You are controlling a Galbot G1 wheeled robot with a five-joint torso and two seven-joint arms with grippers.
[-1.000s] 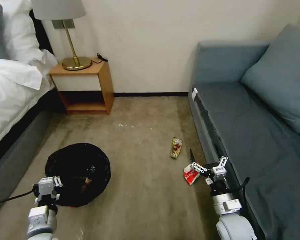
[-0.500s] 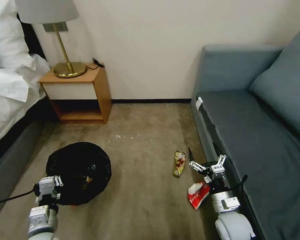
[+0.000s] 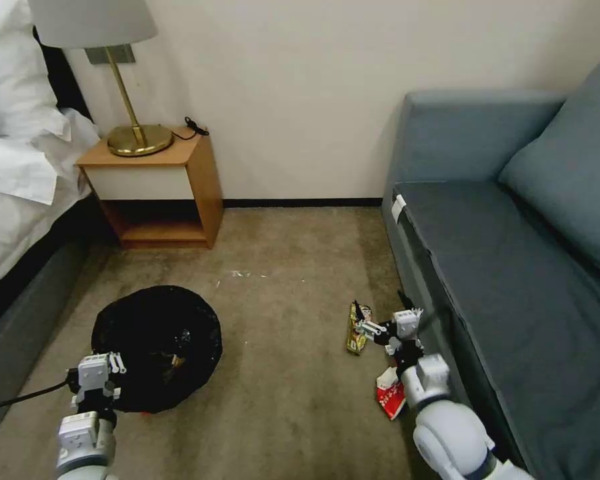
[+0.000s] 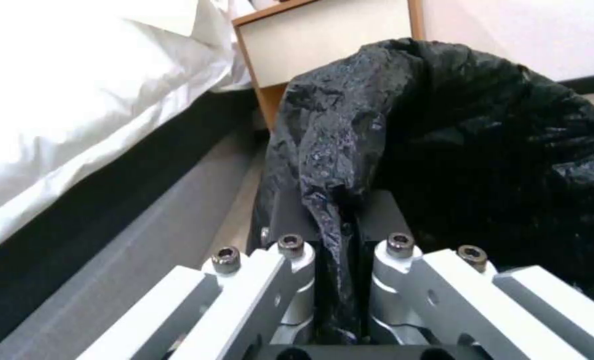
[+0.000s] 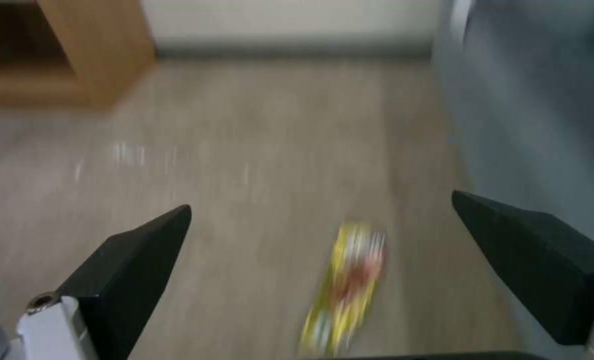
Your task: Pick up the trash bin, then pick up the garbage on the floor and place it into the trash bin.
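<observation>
Two wrappers [image 3: 355, 330] at lower centre, light and crinkly: spread right gripper [image 3: 382, 319] hovers above one; left gripper [image 4: 340, 250] clamps bin [image 3: 155, 347] liner.

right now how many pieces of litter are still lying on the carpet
2. The yellow-green wrapper lies near the sofa, just under the open right gripper. The red-white wrapper lies nearer the robot, beside that arm. Anything inside the trash bin isn't counted; more may be hidden.

- The left gripper holds up the black-lined trash bin [image 3: 157, 343].
- The yellow-green wrapper [image 3: 355, 337] and red-white wrapper [image 3: 390, 397] lie near the sofa [image 3: 513, 280].
- The wooden nightstand [image 3: 160, 193] stands against the wall.
</observation>
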